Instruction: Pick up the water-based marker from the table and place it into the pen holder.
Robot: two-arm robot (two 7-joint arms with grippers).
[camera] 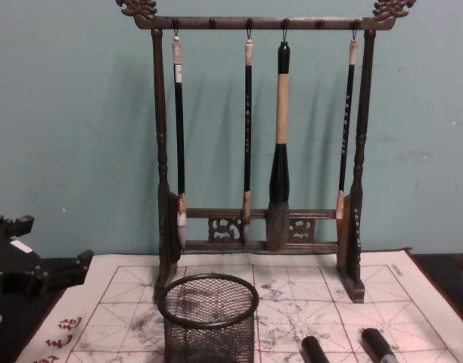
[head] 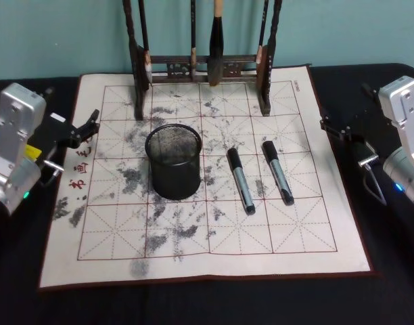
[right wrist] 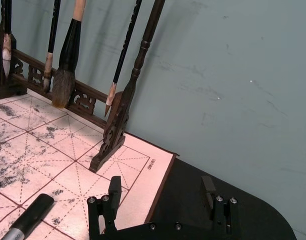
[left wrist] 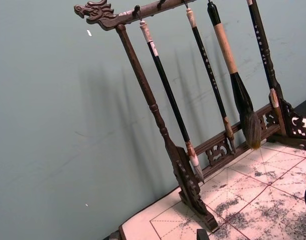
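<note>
1. Two markers lie flat on the white mat (head: 295, 244) that covers the table (head: 193, 305). Both lie to the right of the pen holder (head: 173, 181), and they are almost parallel, with the black caps toward the far side.
2. The near marker (head: 240, 180) lies close to the holder but does not touch it. The far marker (head: 278, 172) lies beside it with a clear gap between them. They look the same, so I cannot tell which one is the water-based one.
3. The holder stands upright near the middle of the mat with its mouth open to the top, so a marker can go down into it from above.
4. The right gripper (right wrist: 161, 185) waits above the black table, just outside the right edge of the mat. Its two fingers are spread apart and hold nothing. It is the closer one to the markers.
5. The left gripper (head: 87, 128) is parked at the left edge of the mat, with fingers also apart.
6. The brush rack (head: 193, 68) stands behind the holder with hanging brushes. I think the way from the right side is free, but a high lift near the rack needs care.
</note>
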